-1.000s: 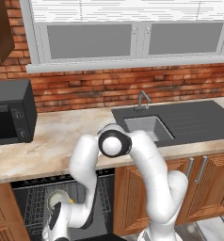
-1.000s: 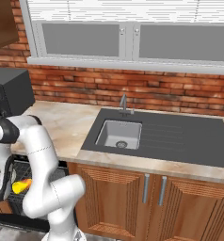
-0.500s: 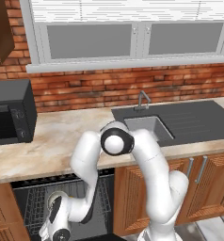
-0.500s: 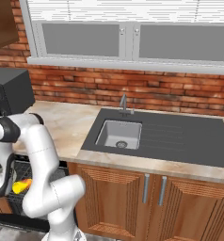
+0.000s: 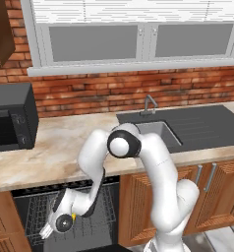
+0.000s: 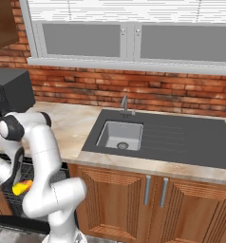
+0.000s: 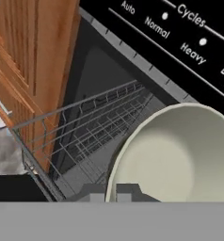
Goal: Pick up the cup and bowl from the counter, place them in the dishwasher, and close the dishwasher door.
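**One bowl, one cup, both down at the dishwasher**

Arm folded low, gripper [image 7: 116, 192] down inside the open dishwasher [image 5: 20, 209], just above the grey wire rack [image 7: 92, 124]. Jaws pinched tight on the rim of the bowl [image 7: 172, 157], pale grey-green and glossy, hollow side facing the hand camera. Just one bowl. Hanging over the rack, can't tell whether touching the wires or not. Black control strip [image 7: 180, 37] with "Auto", "Normal", "Heavy" right behind it, orange-brown cabinet side [image 7: 31, 70] on the other edge of the hand view.

One cup [image 6: 21, 187] too: yellow with a red-orange patch, lying on the rack, tipped on its side from the look of the right base view, mostly hidden by the arm.

Up top: beige counter [image 5: 50, 152], one dark sink [image 6: 120, 135] with one tap [image 6: 125, 104], one black microwave [image 5: 8, 118] at the far left. Two bar handles [image 6: 155, 191] on the wooden doors under the sink.
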Controlling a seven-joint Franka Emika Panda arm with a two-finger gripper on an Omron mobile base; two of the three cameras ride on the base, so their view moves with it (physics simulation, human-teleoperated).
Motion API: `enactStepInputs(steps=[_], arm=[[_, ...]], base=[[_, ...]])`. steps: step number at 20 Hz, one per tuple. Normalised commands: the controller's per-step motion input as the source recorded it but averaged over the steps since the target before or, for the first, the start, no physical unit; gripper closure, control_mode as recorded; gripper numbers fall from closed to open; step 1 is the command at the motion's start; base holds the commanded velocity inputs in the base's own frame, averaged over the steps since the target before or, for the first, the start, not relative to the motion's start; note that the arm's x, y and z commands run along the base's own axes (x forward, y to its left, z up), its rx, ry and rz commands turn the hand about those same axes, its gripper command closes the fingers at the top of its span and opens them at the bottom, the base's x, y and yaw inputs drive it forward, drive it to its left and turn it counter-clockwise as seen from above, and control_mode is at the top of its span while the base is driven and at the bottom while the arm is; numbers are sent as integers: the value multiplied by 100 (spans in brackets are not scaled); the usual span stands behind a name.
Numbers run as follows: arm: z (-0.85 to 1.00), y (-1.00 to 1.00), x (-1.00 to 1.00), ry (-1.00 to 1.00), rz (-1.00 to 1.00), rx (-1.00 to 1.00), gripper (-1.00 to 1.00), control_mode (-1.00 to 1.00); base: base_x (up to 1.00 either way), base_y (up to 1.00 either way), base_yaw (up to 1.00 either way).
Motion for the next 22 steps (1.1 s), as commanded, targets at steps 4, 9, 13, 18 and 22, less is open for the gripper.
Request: enactStepInputs(steps=[4, 9, 13, 18, 22], arm=[[-1, 42, 22, 6, 0, -10, 100, -100], [-28, 48, -2, -1, 2, -24, 100, -100], [-16, 15, 0, -7, 0, -33, 100, -100], [-10, 0, 0, -10, 0, -24, 100, -100], [-36, 0, 3, -2, 0, -3, 100, -100]], base=[[0, 0, 0], [0, 0, 0], [0, 0, 0], [0, 0, 0], [0, 0, 0]])
